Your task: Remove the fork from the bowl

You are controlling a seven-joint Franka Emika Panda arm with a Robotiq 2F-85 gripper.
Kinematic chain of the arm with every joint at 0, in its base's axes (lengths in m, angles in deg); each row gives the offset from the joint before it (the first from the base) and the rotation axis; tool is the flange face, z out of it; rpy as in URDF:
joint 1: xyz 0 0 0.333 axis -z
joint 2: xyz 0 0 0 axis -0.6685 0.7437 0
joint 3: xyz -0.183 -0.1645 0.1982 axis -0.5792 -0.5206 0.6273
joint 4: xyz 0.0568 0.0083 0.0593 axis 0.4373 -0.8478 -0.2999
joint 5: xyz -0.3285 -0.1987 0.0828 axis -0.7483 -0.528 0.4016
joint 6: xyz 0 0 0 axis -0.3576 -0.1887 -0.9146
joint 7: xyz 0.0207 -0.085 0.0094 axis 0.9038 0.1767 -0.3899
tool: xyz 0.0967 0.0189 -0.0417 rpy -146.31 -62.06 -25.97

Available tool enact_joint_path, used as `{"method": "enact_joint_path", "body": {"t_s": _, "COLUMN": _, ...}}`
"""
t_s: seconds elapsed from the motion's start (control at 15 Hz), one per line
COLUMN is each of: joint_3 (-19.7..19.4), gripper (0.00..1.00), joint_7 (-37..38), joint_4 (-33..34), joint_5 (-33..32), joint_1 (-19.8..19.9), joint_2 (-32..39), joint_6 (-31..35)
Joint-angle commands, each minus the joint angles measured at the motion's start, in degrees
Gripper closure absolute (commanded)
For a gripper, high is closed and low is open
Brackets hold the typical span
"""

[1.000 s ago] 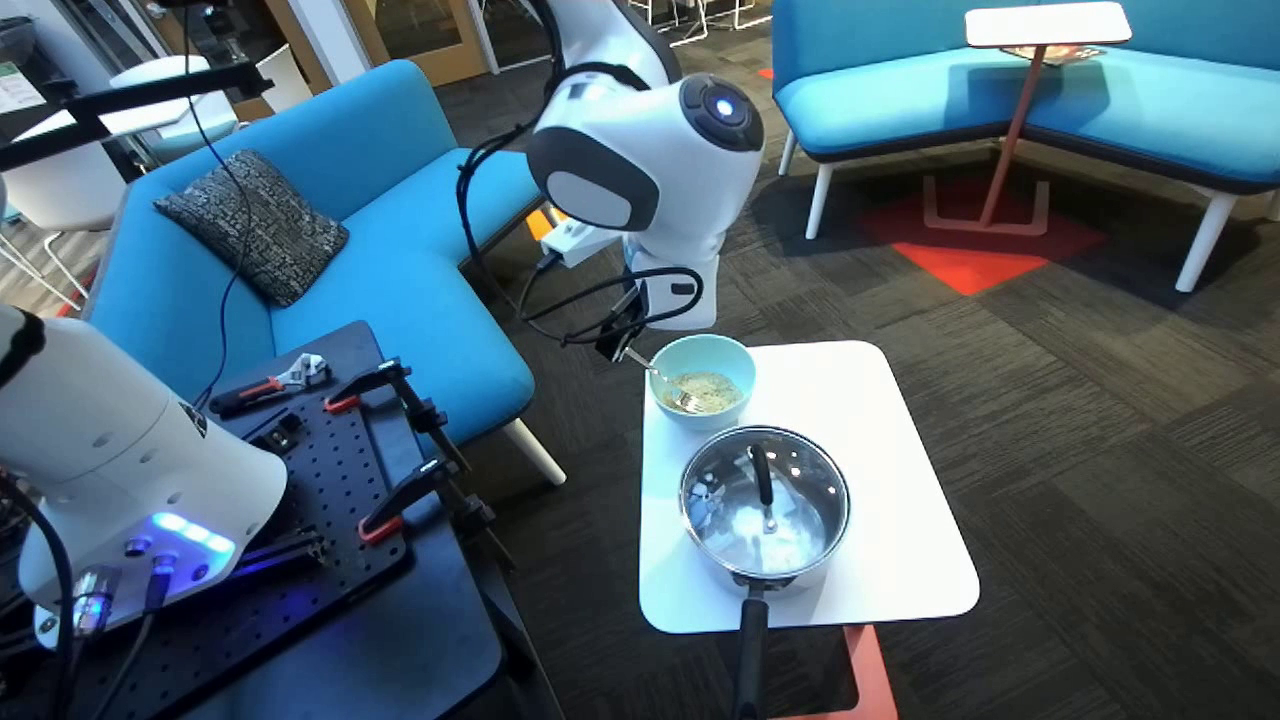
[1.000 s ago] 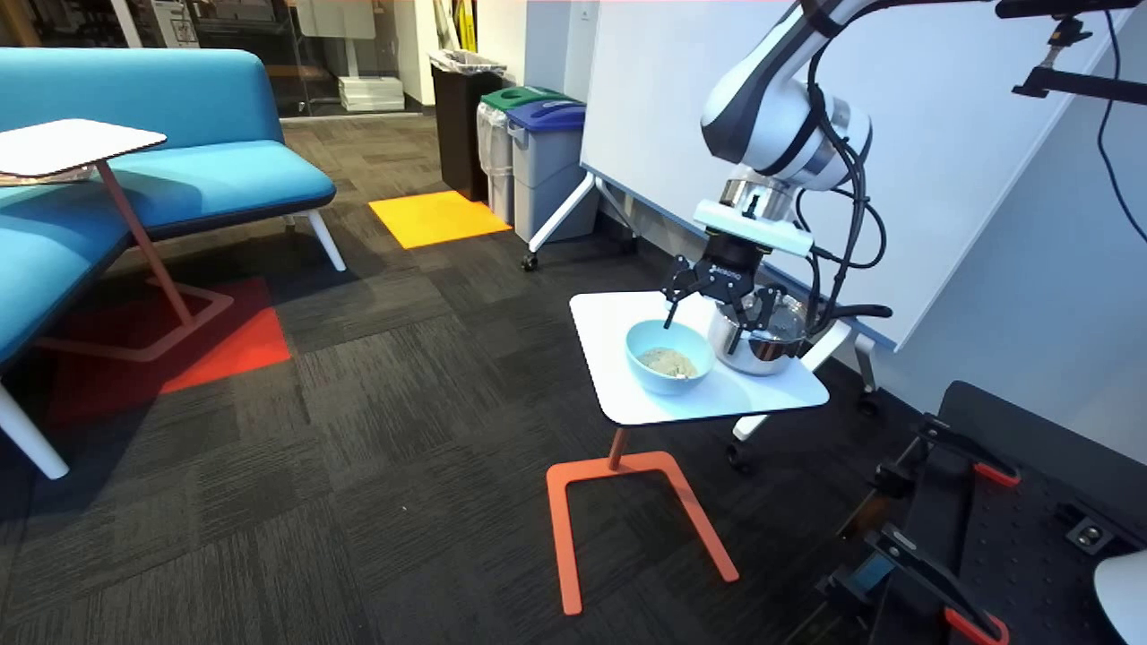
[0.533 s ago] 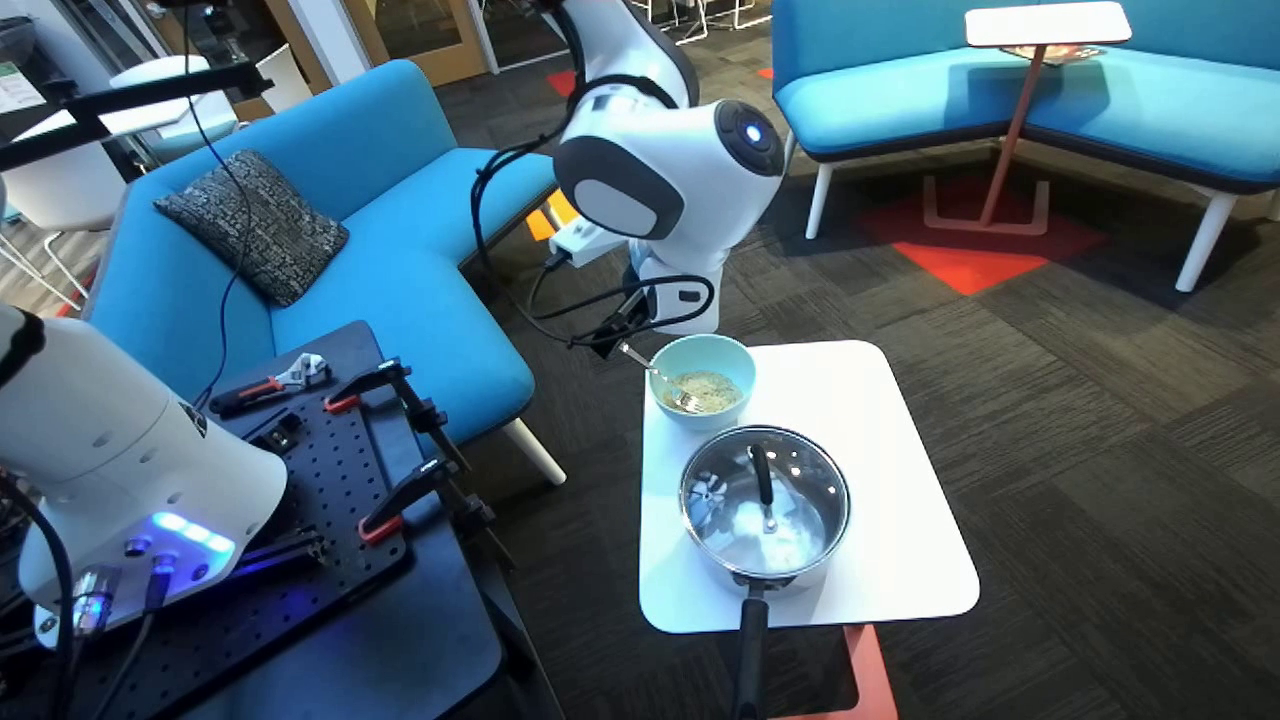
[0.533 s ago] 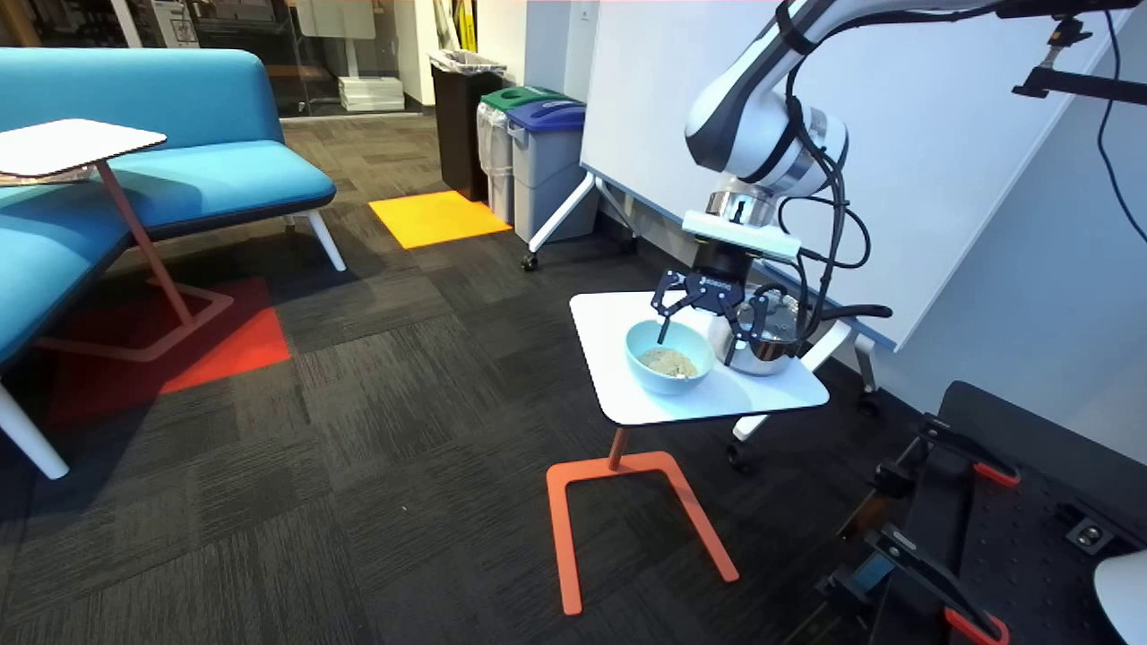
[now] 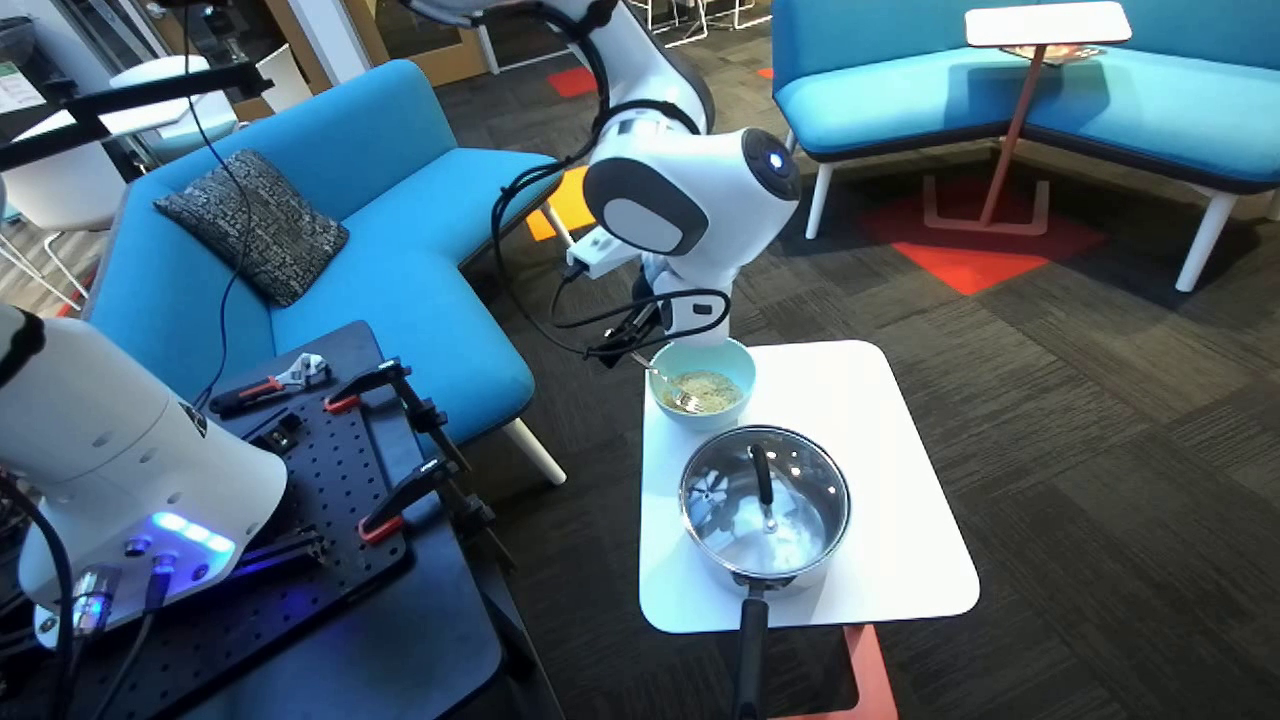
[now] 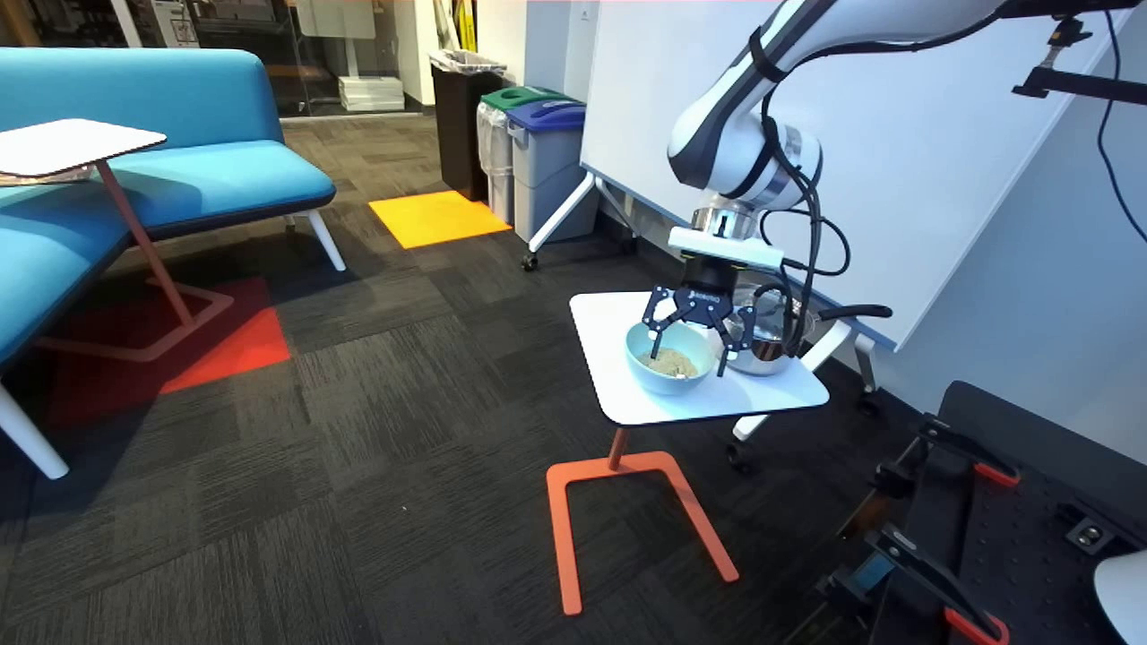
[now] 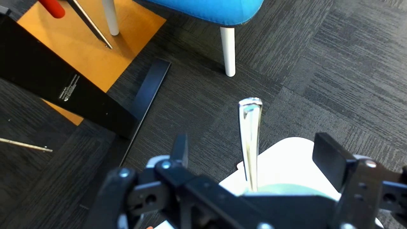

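The fork (image 5: 688, 402) leans in the small pale-blue bowl (image 5: 715, 420), tines in the grainy pale contents, handle sticking out over the rim. In the wrist view the silvery fork handle (image 7: 249, 133) stands between my two open fingers, touching neither; only a strip of the bowl (image 7: 289, 189) shows. My gripper (image 7: 254, 149) is open and empty. In an exterior view the gripper (image 6: 688, 361) points down, its fingertips seen against the bowl (image 6: 659, 385) and its right side. I cannot make out the fork in that view.
A metal pan with a glass lid (image 5: 765, 510) stands beside the bowl on the small white table (image 5: 900, 520); its black handle (image 5: 750, 650) overhangs the edge. A blue sofa (image 5: 410, 260) and a black workbench (image 5: 400, 620) stand nearby. Cables loop beside the wrist.
The arm and open gripper have moved towards the bowl, left and downward in an exterior view, bringing the fingers closer around the fork's handle. The fork, bowl and pan have not moved.
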Motion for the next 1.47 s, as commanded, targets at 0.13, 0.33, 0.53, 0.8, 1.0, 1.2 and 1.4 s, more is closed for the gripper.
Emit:
{"method": "enact_joint_path", "body": {"t_s": 0.13, "joint_3": 0.51, "gripper": 0.05, "joint_7": 1.67, "joint_4": 4.14, "joint_5": -0.81, "joint_1": 0.65, "joint_2": 3.04, "joint_6": -4.83}}
{"method": "enact_joint_path", "body": {"t_s": 0.33, "joint_3": 0.41, "gripper": 0.31, "joint_7": 1.65, "joint_4": 5.15, "joint_5": -0.72, "joint_1": 0.65, "joint_2": 3.81, "joint_6": -6.12}}
{"method": "enact_joint_path", "body": {"t_s": 0.53, "joint_3": 0.31, "gripper": 0.54, "joint_7": 1.75, "joint_4": 5.96, "joint_5": -0.66, "joint_1": 0.69, "joint_2": 4.32, "joint_6": -6.97}}
{"method": "enact_joint_path", "body": {"t_s": 0.8, "joint_3": 0.24, "gripper": 0.84, "joint_7": 1.72, "joint_4": 6.52, "joint_5": -0.6, "joint_1": 0.81, "joint_2": 4.49, "joint_6": -7.41}}
{"method": "enact_joint_path", "body": {"t_s": 1.0, "joint_3": 0.01, "gripper": 1.0, "joint_7": 1.89, "joint_4": 6.21, "joint_5": -0.74, "joint_1": 0.79, "joint_2": 3.84, "joint_6": -7.32}}
{"method": "enact_joint_path", "body": {"t_s": 1.2, "joint_3": -0.26, "gripper": 0.95, "joint_7": 0.93, "joint_4": 4.37, "joint_5": -0.43, "joint_1": 1.53, "joint_2": 0.88, "joint_6": -7.91}}
{"method": "enact_joint_path", "body": {"t_s": 1.4, "joint_3": -0.38, "gripper": 0.95, "joint_7": -0.67, "joint_4": 3.17, "joint_5": 0.48, "joint_1": 3.5, "joint_2": -2.69, "joint_6": -11.16}}
